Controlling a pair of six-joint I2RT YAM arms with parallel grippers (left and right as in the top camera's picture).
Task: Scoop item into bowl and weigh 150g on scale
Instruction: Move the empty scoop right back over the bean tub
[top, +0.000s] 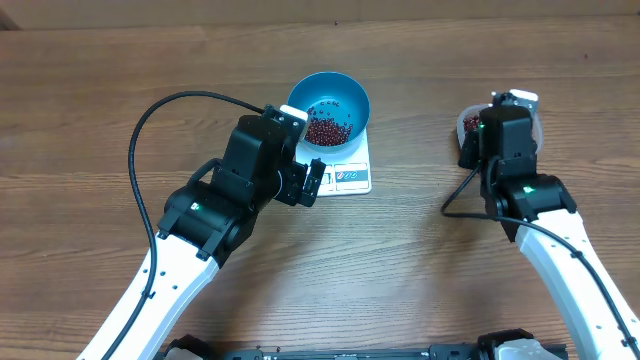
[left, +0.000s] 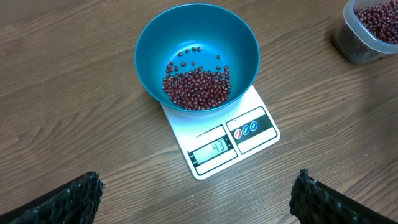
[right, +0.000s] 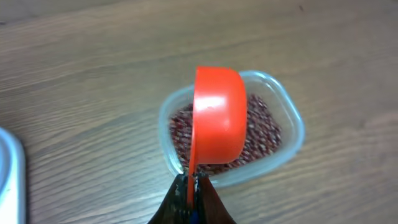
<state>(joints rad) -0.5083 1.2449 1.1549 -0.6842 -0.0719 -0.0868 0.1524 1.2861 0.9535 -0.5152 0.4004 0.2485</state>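
Beans (left: 198, 87): loose, light, hard and free-rolling, so judged best carried by scoop rather than pinched. Some lie heaped in the bowl (left: 186, 31) on the scale (left: 186, 134). The rest fill the tub (right: 289, 134), well to the scale's right. The right gripper (right: 191, 186), clamped on the scoop (right: 217, 115) handle, holds it over that tub. The left gripper (top: 310, 182) hangs spread wide and empty at the scale's near edge.
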